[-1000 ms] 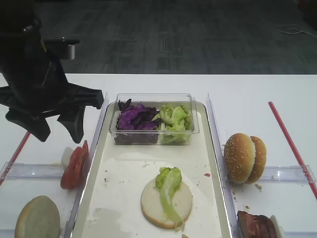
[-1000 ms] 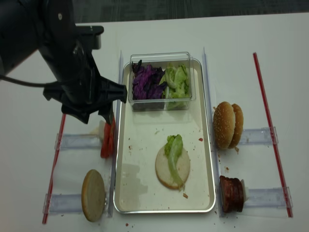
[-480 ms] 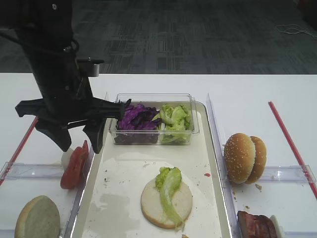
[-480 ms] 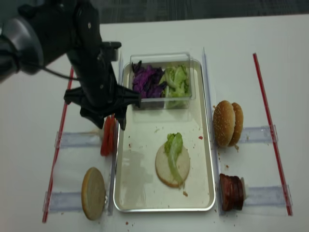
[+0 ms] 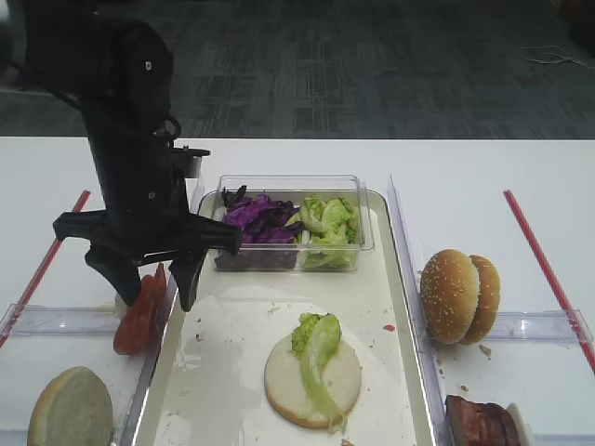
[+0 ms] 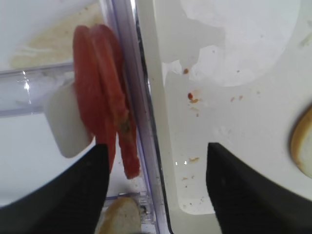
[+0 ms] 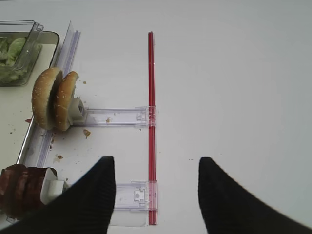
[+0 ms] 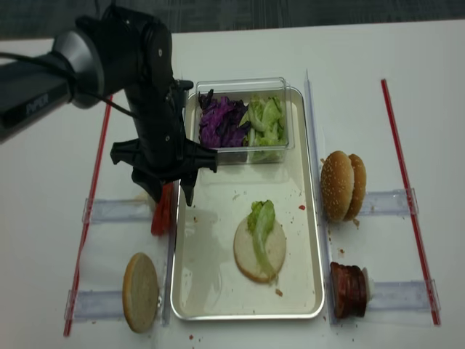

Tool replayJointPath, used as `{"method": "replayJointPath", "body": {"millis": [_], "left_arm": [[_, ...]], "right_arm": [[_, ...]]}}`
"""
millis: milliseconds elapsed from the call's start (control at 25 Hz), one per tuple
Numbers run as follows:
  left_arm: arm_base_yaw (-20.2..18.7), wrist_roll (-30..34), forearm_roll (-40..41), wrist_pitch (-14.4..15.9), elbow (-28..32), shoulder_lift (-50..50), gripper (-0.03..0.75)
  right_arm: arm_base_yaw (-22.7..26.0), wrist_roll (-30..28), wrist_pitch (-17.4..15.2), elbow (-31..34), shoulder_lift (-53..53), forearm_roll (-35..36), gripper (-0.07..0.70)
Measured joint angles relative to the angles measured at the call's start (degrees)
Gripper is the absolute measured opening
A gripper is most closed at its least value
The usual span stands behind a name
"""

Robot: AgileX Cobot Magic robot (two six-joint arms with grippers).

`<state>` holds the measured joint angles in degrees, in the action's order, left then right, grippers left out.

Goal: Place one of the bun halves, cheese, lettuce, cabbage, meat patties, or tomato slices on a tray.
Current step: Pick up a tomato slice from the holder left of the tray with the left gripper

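Note:
Red tomato slices (image 5: 139, 311) (image 6: 97, 107) stand on edge in a clear holder just left of the tray (image 5: 232, 325) (image 8: 211, 283). My left gripper (image 5: 156, 283) (image 6: 156, 151) (image 8: 171, 198) hangs open over them, one finger beside the slices, the other over the tray floor, nothing held. On the tray lies a pale bun half (image 5: 288, 386) with a lettuce strip (image 5: 314, 348) on it. My right gripper (image 7: 155, 163) is open and empty above the table, right of the meat patties (image 7: 22, 190) and sesame bun halves (image 7: 51, 100).
A clear tub at the tray's far end holds purple cabbage (image 5: 253, 218) and lettuce (image 5: 327, 221). A pale bun half (image 5: 70, 409) stands at front left. Sesame buns (image 5: 457, 295) and meat (image 5: 482, 423) sit right of the tray. Red strips (image 5: 544, 265) border both sides.
My left arm has come down, with a small shift sideways, to close above the tomato slices and the tray's left rim. Its jaws stayed open.

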<state>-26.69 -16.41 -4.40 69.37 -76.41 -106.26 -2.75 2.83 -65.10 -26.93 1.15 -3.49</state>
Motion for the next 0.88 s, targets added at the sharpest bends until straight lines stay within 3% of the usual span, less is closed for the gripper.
{"method": "replayJointPath", "body": {"millis": [440, 880], "left_arm": [[-0.10, 0.13, 0.37, -2.88, -1.12, -4.06, 0.412], [0.91, 0.13, 0.49, -3.30, -1.12, -5.05, 0.395]], "right_arm": [[0.00, -0.33, 0.00, 0.00, 0.00, 0.00, 0.395], [0.00, -0.33, 0.00, 0.00, 0.00, 0.00, 0.395]]}}
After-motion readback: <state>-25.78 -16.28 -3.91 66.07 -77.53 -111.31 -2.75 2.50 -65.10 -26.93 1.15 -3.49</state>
